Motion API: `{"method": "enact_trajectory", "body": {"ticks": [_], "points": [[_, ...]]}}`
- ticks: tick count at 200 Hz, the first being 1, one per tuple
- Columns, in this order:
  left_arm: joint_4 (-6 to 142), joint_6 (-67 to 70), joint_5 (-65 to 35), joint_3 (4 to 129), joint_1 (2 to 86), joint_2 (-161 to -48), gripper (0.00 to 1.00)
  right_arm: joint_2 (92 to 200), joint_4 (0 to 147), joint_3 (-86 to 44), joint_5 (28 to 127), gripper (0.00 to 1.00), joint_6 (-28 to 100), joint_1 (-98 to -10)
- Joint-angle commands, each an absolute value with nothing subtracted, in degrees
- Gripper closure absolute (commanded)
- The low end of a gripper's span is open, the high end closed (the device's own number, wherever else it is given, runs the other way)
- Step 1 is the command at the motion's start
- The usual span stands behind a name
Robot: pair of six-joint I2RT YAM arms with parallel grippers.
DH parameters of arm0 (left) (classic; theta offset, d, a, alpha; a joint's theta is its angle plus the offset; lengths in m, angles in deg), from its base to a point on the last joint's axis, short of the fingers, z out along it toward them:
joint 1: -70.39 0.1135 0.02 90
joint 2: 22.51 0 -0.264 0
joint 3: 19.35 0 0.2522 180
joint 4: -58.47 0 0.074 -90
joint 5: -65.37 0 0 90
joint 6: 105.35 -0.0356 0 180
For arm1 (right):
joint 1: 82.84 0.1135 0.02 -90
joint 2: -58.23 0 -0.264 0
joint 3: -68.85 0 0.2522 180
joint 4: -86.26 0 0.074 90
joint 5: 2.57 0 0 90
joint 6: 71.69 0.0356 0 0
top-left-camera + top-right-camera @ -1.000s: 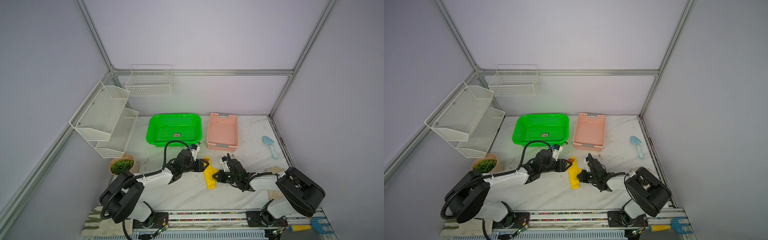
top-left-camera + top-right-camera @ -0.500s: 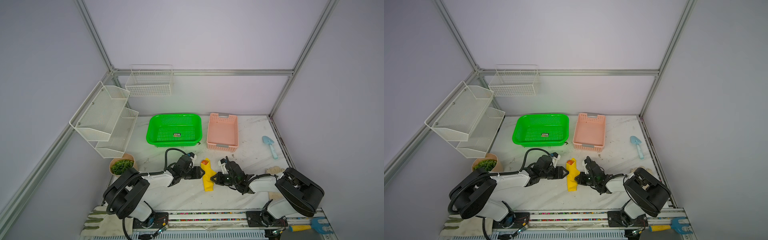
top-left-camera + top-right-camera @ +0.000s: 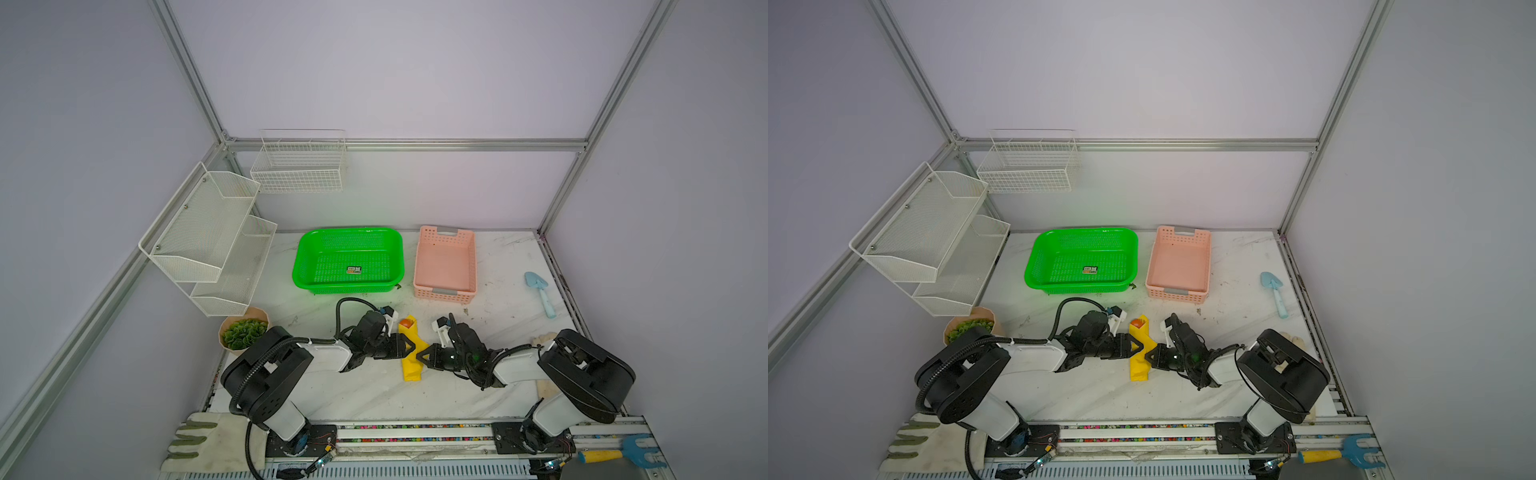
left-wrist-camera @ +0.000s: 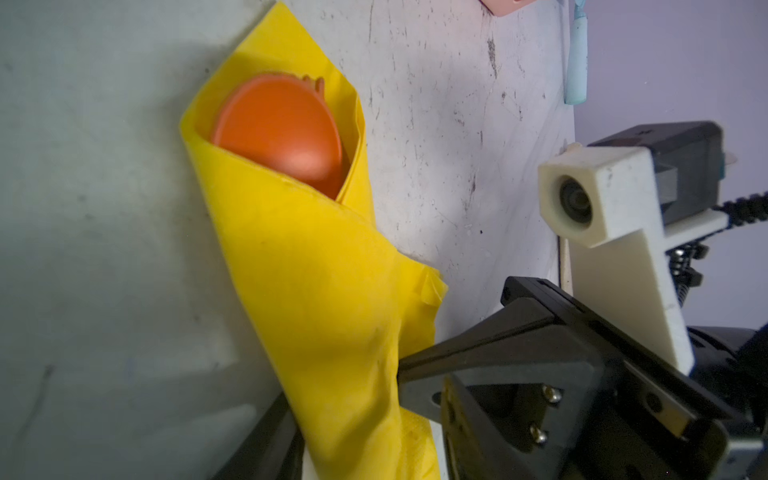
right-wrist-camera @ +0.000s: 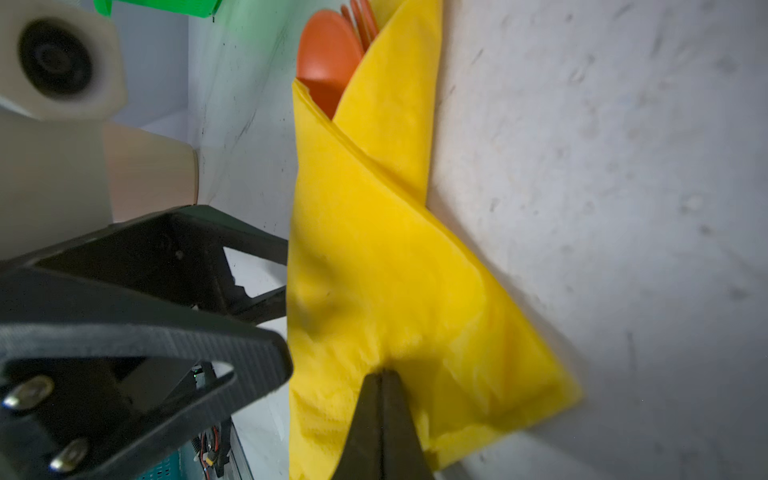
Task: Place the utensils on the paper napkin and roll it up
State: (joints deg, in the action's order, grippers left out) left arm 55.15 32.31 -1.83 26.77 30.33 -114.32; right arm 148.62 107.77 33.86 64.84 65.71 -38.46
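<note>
The yellow paper napkin [image 3: 409,361] [image 3: 1138,365] lies rolled around the utensils near the table's front middle. At its far end an orange spoon bowl [image 3: 405,323] [image 4: 278,129] [image 5: 326,54] pokes out, with fork tines [image 5: 363,20] beside it; the knife is hidden inside. My left gripper [image 3: 409,347] [image 4: 365,428] is turned on its side, one finger over the roll [image 4: 332,291] and one under, still half open. From the other side my right gripper [image 3: 419,356] [image 5: 380,376] is shut, its tip pressed into the roll's flank [image 5: 374,249].
A green basket [image 3: 349,230] and a pink basket [image 3: 417,266] stand behind the roll. A light-blue trowel [image 3: 540,293] lies at the right, a potted plant [image 3: 243,332] at the left under white wire shelves [image 3: 208,237]. Gloves [image 3: 199,440] and a rake [image 3: 615,453] lie by the front rail.
The left gripper has come down and toward the front with the napkin, and the raised flap now lies against the roll. The right gripper has closed in on the roll's side.
</note>
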Motion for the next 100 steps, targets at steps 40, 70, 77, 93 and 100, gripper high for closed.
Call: {"method": "enact_trajectory", "body": {"ticks": [40, 70, 77, 93, 100], "points": [[50.50, 36.87, -0.71, 23.11, 29.34, -118.86, 0.50, 155.88, 104.07, 37.63, 66.09, 1.00, 67.08, -37.97], [46.47, 38.26, -0.11, 22.37, 29.27, -121.58, 0.52, 157.37, 105.37, 37.86, 65.54, 1.00, 67.18, -37.66], [46.23, 38.26, -0.19, 22.44, 29.25, -121.97, 0.52, 157.37, 105.29, 37.80, 65.59, 1.00, 67.22, -37.58], [45.96, 38.20, -0.57, 22.41, 29.25, -122.44, 0.53, 156.96, 104.94, 37.87, 65.71, 1.00, 67.11, -37.49], [45.88, 38.11, -0.71, 22.46, 29.26, -122.65, 0.53, 156.70, 104.67, 37.87, 65.80, 1.00, 67.09, -37.44]]}}
